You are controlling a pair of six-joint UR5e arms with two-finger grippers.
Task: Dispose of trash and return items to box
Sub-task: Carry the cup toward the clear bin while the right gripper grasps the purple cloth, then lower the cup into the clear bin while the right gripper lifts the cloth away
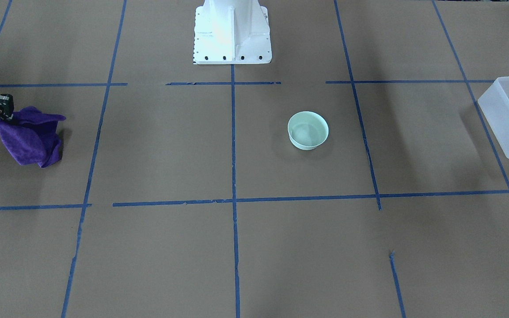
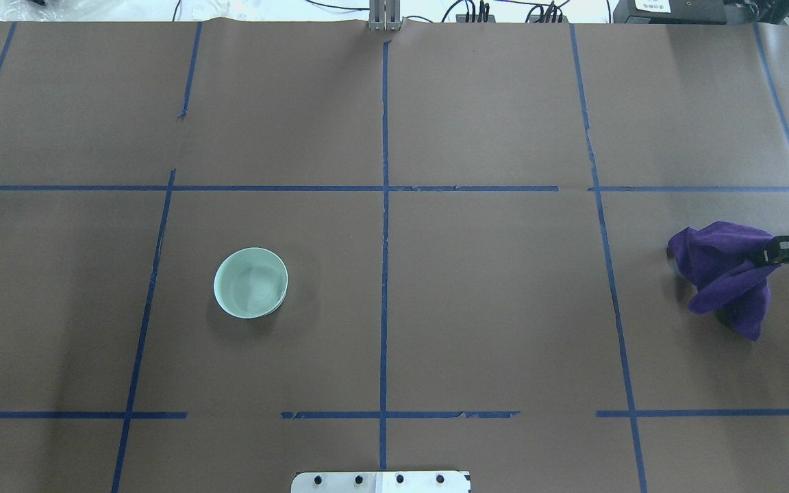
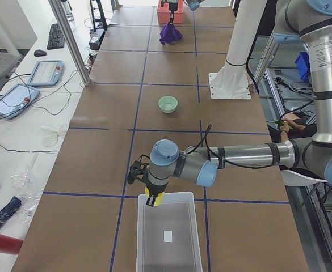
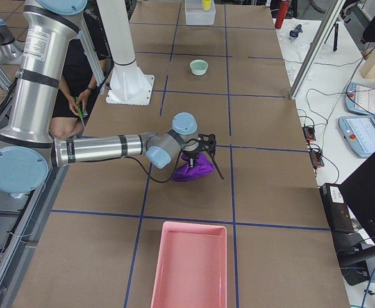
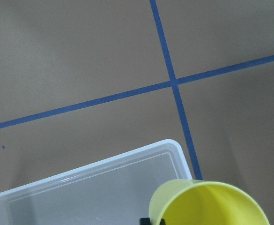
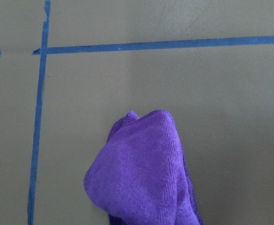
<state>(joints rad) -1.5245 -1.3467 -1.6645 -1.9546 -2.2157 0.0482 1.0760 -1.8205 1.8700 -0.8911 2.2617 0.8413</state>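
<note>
The mint-green bowl [image 1: 308,130] stands upright and alone near the table's middle, also in the overhead view [image 2: 251,282]. The yellow cup [image 5: 207,204] is held by my left gripper [image 3: 153,192] over the near corner of the translucent box [image 5: 80,192]. It shows as a yellow sliver at the box [image 1: 508,115] in the front view. My right gripper [image 2: 768,252] is shut on a purple cloth [image 2: 727,274], which hangs bunched with its lower end at or just above the table. The cloth also shows in the front view [image 1: 31,137].
A pink tray [image 4: 188,263] lies at the table's end on my right, past the cloth. The white robot pedestal [image 1: 232,31] stands at the table's edge on my side. Blue tape lines cross the brown table cover.
</note>
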